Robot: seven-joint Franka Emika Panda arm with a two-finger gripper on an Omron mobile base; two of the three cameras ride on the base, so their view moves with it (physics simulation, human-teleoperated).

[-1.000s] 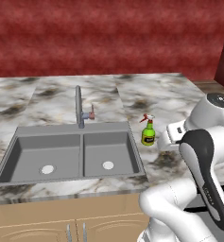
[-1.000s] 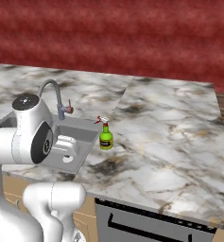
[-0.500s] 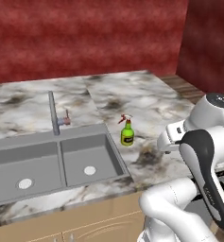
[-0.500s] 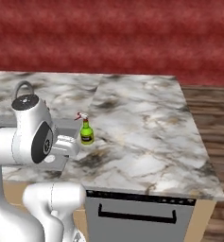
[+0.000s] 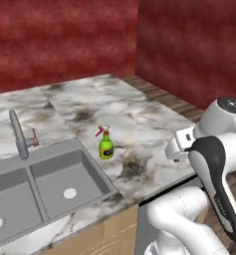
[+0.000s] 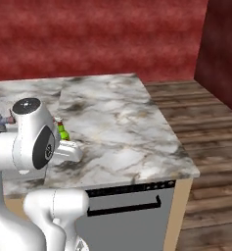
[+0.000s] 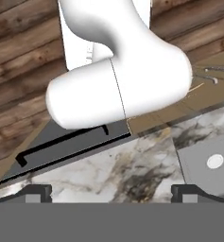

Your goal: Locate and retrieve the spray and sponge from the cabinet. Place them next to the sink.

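Spray [image 5: 106,144] stood upright on the marble surface [image 5: 139,119], just beside the sink [image 5: 45,184] on its right-hand rim side, near the faucet [image 5: 19,134]. Judged from that, the spray half looked done; sponge wasn't visible in any shot, only the cabinet front under the counter.

Tool [image 7: 111,191] was wide open and empty, tips well apart at the bottom of the hand view, pointing down over the surface edge with a basin drain [image 7: 215,161] to one side and the dishwasher handle [image 7: 61,142] beyond the front edge. Arm was folded in close to the base.

Step in hand, as I read it: go find the sponge in the cabinet. To do it well:
- keep the arm tucked while the base drives, so nothing sweeps the spray, which sat close to the elbow in the right base view [image 6: 63,131]
- leave the jaws open for the approach
- sponge is flat, so come in low along the shelf and pinch across its short side
- set it beside the spray, apart from it, not on the basin lip

Risk: knocking the bottle into the basin when swinging out.
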